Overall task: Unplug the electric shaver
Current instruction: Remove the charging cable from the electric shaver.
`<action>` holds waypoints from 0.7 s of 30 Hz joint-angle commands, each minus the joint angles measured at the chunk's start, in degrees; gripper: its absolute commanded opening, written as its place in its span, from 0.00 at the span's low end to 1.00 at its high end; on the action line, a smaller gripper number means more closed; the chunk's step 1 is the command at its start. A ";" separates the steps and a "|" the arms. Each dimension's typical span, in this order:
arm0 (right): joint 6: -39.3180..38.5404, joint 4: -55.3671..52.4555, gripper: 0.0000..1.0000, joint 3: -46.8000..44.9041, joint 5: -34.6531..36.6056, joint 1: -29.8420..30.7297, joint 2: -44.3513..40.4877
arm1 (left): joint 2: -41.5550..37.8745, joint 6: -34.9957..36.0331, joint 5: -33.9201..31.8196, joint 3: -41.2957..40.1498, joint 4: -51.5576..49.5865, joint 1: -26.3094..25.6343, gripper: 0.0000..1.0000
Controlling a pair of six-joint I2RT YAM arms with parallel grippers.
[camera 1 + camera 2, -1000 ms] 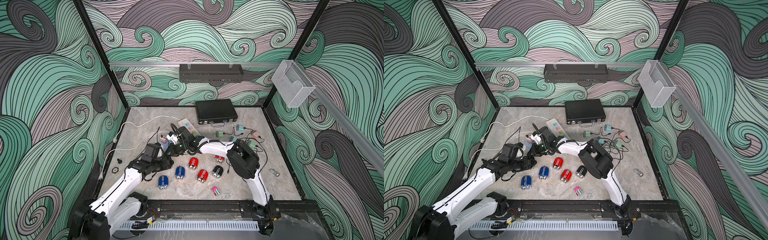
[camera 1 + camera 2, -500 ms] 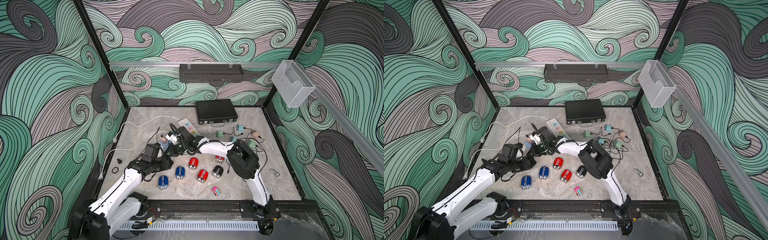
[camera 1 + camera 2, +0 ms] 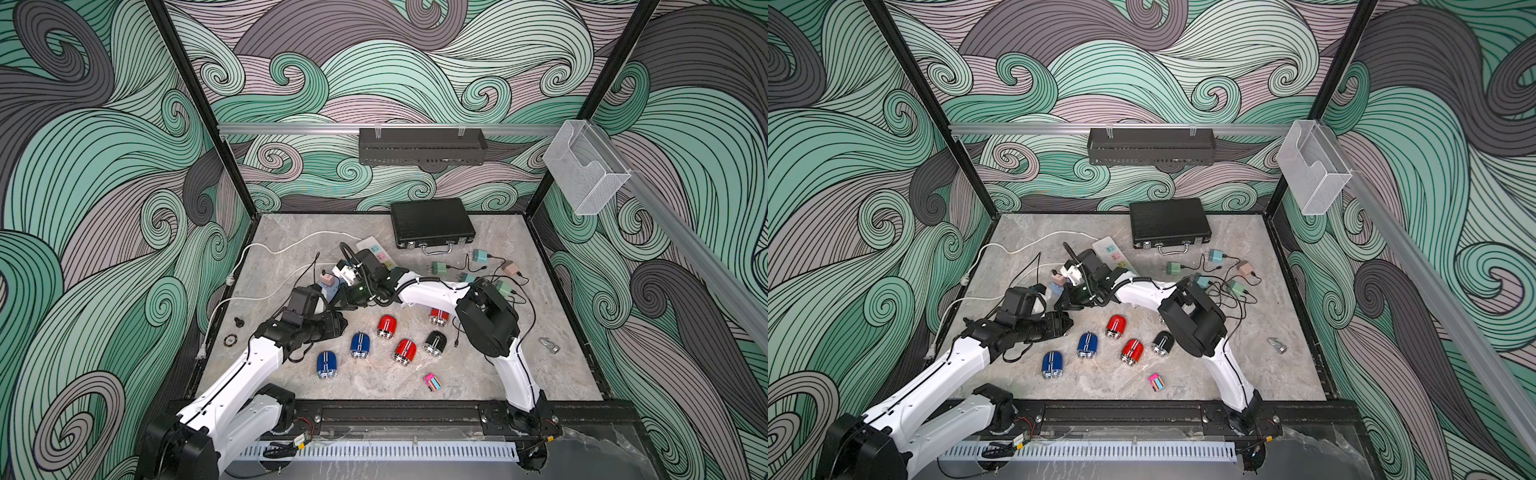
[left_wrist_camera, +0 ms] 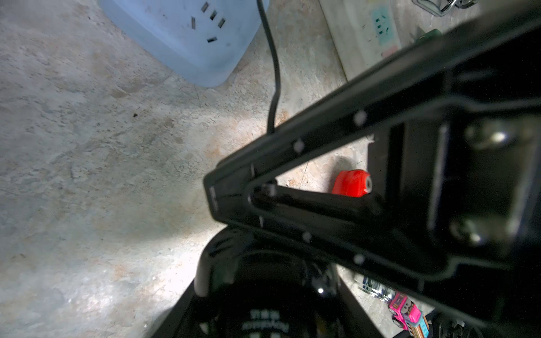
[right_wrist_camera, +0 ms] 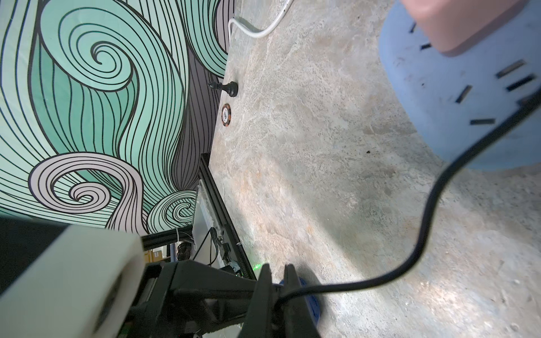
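A black electric shaver [image 4: 263, 304] sits between the jaws of my left gripper [image 4: 263, 316], which is shut on it. In both top views the left gripper [image 3: 337, 323] hides it. My right gripper [image 5: 276, 297] is shut on the thin black cable [image 5: 424, 234], pinching it close to the shaver. From there the cable runs to a pink charger [image 5: 456, 26] plugged into a blue power strip [image 5: 456, 96]. The right gripper's tip [image 4: 225, 196] hangs just above the shaver. I cannot tell whether the cable's plug is in the shaver.
Several red, blue and black shavers [image 3: 386, 326] lie on the table in front of the grippers. A white power strip [image 3: 376, 255], a black case [image 3: 432, 222] and chargers with tangled cables [image 3: 478, 270] lie behind and to the right. A chess piece [image 5: 227, 87] and chip [image 5: 227, 114] lie near the left wall.
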 commanded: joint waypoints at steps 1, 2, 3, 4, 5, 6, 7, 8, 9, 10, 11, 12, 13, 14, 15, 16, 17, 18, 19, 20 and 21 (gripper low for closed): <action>-1.17 -2.03 0.00 1.80 1.80 -2.02 -0.30 | 0.22 0.25 -1.06 1.45 -1.41 -0.12 0.19; -1.28 -2.32 0.00 2.18 1.88 -2.03 0.02 | 0.51 0.22 -1.35 1.45 -1.60 -0.15 0.19; -1.30 -2.53 0.00 2.58 1.82 -2.11 0.22 | 0.86 0.23 -1.53 1.52 -1.75 -0.14 0.19; -1.35 -2.68 0.00 2.88 1.83 -2.11 0.45 | 1.05 0.36 -1.50 1.53 -1.80 -0.15 0.19; -1.35 -2.92 0.00 3.27 1.87 -2.13 0.73 | 1.15 0.37 -1.46 1.54 -1.80 -0.16 0.19; -1.48 -3.07 0.00 3.57 1.87 -2.11 0.85 | 1.07 0.33 -1.44 1.54 -1.80 -0.15 0.19; -1.48 -3.27 0.00 3.85 1.87 -2.11 0.98 | 0.98 0.39 -1.50 1.49 -1.80 -0.16 0.19; -1.48 -3.30 0.00 4.15 1.87 -2.12 1.15 | 0.81 0.32 -1.63 1.53 -1.80 -0.11 0.19; -1.55 -3.38 0.00 4.40 1.85 -2.12 1.23 | 0.72 0.39 -1.75 1.54 -1.93 -0.16 0.19; -1.57 -3.49 0.00 4.60 1.91 -2.19 1.33 | 0.71 0.39 -1.84 1.54 -1.93 -0.10 0.19; -1.61 -3.65 0.00 4.91 1.89 -2.20 1.33 | 0.71 0.37 -1.85 1.45 -1.98 -0.14 0.19; -1.62 -3.74 0.00 5.03 1.82 -2.20 1.34 | 0.71 0.31 -1.85 1.45 -1.98 -0.16 0.19; -1.73 -3.94 0.00 5.12 1.94 -2.27 1.44 | 0.74 0.26 -1.94 1.45 -1.98 -0.15 0.19; -1.81 -4.09 0.00 5.35 1.99 -2.27 1.46 | 0.80 0.30 -2.02 1.45 -2.06 -0.12 0.19; -1.90 -4.26 0.00 5.60 1.99 -2.37 1.49 | 0.80 0.31 -2.11 1.45 -2.08 -0.11 0.19; -1.99 -4.58 0.00 5.75 1.99 -2.52 1.52 | 0.80 0.28 -2.25 1.49 -2.15 -0.15 0.19; -2.14 -4.75 0.00 5.94 2.11 -2.55 1.52 | 0.80 0.29 -2.37 1.53 -2.24 -0.16 0.19; -2.18 -4.97 0.00 6.15 2.04 -2.63 1.58 | 0.80 0.30 -2.53 1.62 -2.39 -0.11 0.19; -2.32 -5.26 0.00 6.27 2.27 -2.81 1.49 | 0.71 0.22 -2.99 1.71 -2.65 -0.16 0.19; -2.60 -5.68 0.00 6.39 2.46 -2.98 1.40 | 0.56 0.11 -3.85 1.92 -3.25 -0.11 0.19; -2.90 -6.05 0.00 6.47 2.70 -3.20 1.23 | 0.54 -0.03 -4.97 2.20 -4.00 -0.09 0.19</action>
